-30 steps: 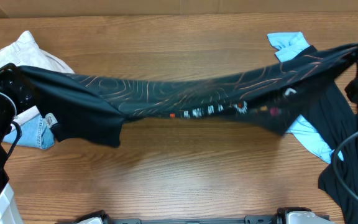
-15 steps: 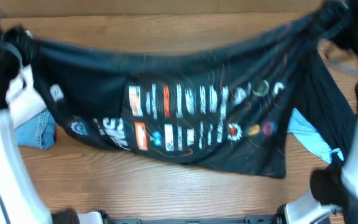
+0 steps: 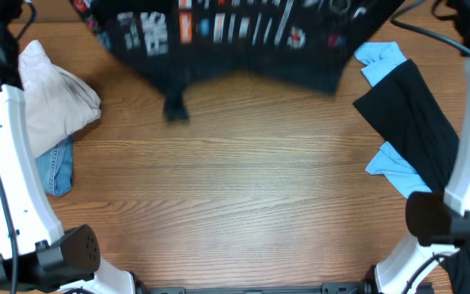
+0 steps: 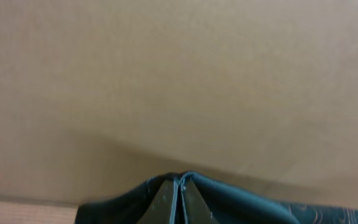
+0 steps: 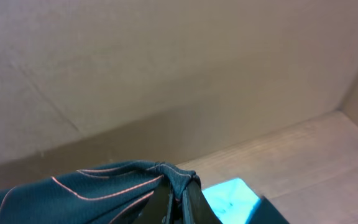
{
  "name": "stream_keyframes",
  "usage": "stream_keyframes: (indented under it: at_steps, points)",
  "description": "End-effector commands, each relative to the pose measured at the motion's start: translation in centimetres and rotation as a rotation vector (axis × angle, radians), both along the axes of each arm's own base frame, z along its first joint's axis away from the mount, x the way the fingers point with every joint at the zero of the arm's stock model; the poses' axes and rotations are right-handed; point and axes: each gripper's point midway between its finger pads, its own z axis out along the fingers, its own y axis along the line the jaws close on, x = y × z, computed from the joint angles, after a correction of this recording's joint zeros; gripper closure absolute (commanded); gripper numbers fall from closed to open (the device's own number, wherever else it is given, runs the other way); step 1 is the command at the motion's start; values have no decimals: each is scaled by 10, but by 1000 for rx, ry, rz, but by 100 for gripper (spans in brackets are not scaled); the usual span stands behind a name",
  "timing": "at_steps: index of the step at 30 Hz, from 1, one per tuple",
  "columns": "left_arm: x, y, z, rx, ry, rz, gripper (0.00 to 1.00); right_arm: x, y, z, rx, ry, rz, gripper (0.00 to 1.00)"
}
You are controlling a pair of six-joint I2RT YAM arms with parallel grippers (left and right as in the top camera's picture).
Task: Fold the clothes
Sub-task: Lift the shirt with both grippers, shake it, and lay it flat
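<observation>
Jersey (image 3: 235, 37) is held spread over the far tabletop (image 3: 235, 188), its ends clamped in left gripper (image 4: 179, 191) and right gripper (image 5: 178, 190); white garment (image 3: 51, 102) is seen at left, black garment (image 3: 410, 122) at right.

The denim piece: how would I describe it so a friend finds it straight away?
From above, go to the left edge of the table, where a crumpled white garment lies. The denim piece sticks out from its lower edge, towards the robot. It is faded, mottled blue, unlike the smooth, brighter blue cloth on the right.
</observation>
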Motion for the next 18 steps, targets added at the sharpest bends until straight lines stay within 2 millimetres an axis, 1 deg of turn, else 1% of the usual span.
stream_keyframes:
  at_steps: [1,2,3,5,6,10,12,14,16,18]
  points:
    - [-42,-14,29,26,8,-27,96,-40,-12,20,-19,15,-46,96]
    - [-46,-17,8,8,98,-32,96,-46,-11,8,-15,67,-45,96]
    - [-52,-19,-11,-2,178,-37,96,-53,-11,-8,-10,139,-45,96]
    - [-66,-20,-61,-24,391,-30,96,-67,-10,-34,-2,259,-43,96]
    - [-76,-19,-91,-29,517,-17,96,-75,-9,-52,2,338,-42,96]
    - [-99,-22,-172,-20,837,-26,96,-99,-7,-95,15,540,-41,96]
    - [-106,-21,-203,-12,948,-31,96,-110,-9,-115,22,634,-44,96]
    - [-115,-21,-234,-13,1054,-47,96,-118,-8,-133,28,710,-44,96]
    - [-122,-22,-258,-15,1129,-70,96,-120,-6,-147,40,758,-35,96]
    - [-132,-23,-280,-14,1202,-82,96,-126,-4,-169,51,833,-29,96]
